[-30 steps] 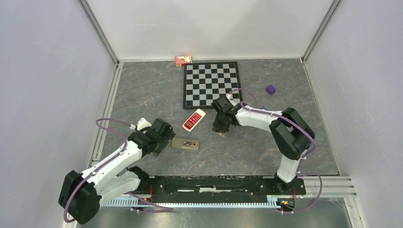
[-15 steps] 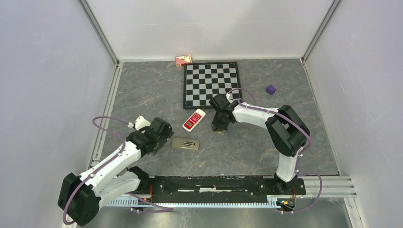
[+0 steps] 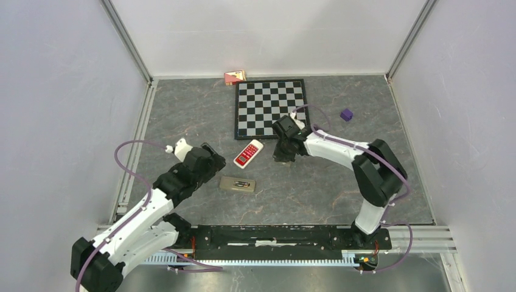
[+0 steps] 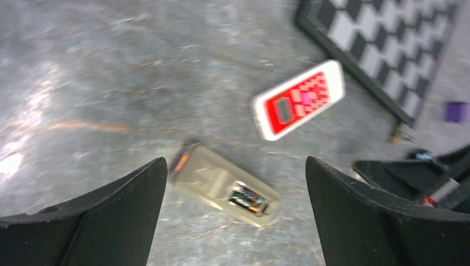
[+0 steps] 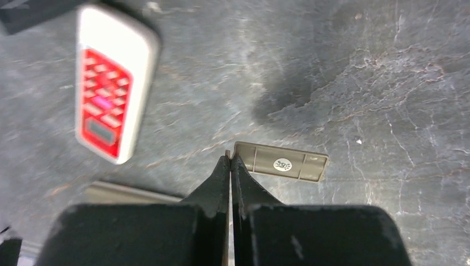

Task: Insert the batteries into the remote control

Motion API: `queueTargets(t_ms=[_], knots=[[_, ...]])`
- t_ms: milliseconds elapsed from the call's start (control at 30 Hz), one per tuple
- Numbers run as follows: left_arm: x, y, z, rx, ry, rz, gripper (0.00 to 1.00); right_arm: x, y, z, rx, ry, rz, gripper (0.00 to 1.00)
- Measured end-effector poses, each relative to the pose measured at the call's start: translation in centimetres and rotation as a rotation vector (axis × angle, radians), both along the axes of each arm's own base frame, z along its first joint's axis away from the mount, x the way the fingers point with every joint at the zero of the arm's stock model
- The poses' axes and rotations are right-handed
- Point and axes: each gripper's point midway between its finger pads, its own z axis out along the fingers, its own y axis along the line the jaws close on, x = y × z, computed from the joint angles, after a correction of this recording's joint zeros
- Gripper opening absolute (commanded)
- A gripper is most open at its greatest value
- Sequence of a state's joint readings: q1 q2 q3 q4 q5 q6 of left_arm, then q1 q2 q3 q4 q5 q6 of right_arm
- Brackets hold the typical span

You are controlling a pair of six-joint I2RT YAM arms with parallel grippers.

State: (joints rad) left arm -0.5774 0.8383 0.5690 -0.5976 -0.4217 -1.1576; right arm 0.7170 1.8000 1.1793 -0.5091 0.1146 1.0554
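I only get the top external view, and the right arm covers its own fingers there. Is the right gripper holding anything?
Observer: The right wrist view shows the right gripper shut, tips pinching one end of a beige battery cover lifted off the table.
Operator: Is the beige remote loaded?
Observer: The left wrist view shows the beige remote back up, compartment open, at least one battery inside.
Operator: And the left gripper?
Observer: The left gripper is open wide, that remote showing between its jaws.
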Motion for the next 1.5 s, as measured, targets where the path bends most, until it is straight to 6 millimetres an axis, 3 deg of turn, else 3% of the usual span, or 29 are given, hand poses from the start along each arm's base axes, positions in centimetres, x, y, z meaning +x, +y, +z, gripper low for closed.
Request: queueTargets(t_ms=[200, 467, 667, 867, 1000, 1167, 1300, 1500], knots=[[2.0, -4.1, 5.1, -0.085, -0.248, -0.267, 1.00, 0.6, 0.6, 7.2, 0.157, -0.168, 0.055, 0.00], [2.1, -10.6, 10.7, -0.259, -0.450, -0.614, 0.99, 0.4, 1.9, 15.8, 0.512, -0.393, 0.137, 0.00], [2.5, -13.8, 15.2, -0.540, -0.532, -0.712, 0.98, 0.3, 2.2, 24.4, 0.714, -0.611, 0.204, 0.00], [2.4, -14.9, 19.4, -0.812, -0.514, -0.668, 0.97, -1.1, 1.9, 32.0, 0.931, -0.808, 0.272, 0.00], [2.6, -15.1, 21.9, -1.032, -0.391, -0.551, 0.96, -2.7, 2.2, 34.9, 1.026, -0.894, 0.360, 0.00], [2.7, -15.0, 23.1, -1.278, -0.218, -0.390, 0.96, -4.7, 2.2, 37.2, 1.117, -0.997, 0.468, 0.00], [3.0, -15.0, 23.8, -1.361, -0.127, -0.302, 0.97, -6.2, 2.4, 38.4, 1.201, -1.060, 0.528, 0.00], [3.0, -15.0, 27.6, -1.422, -0.131, -0.286, 0.98, -8.4, 4.3, 39.5, 1.314, -1.099, 0.614, 0.00]])
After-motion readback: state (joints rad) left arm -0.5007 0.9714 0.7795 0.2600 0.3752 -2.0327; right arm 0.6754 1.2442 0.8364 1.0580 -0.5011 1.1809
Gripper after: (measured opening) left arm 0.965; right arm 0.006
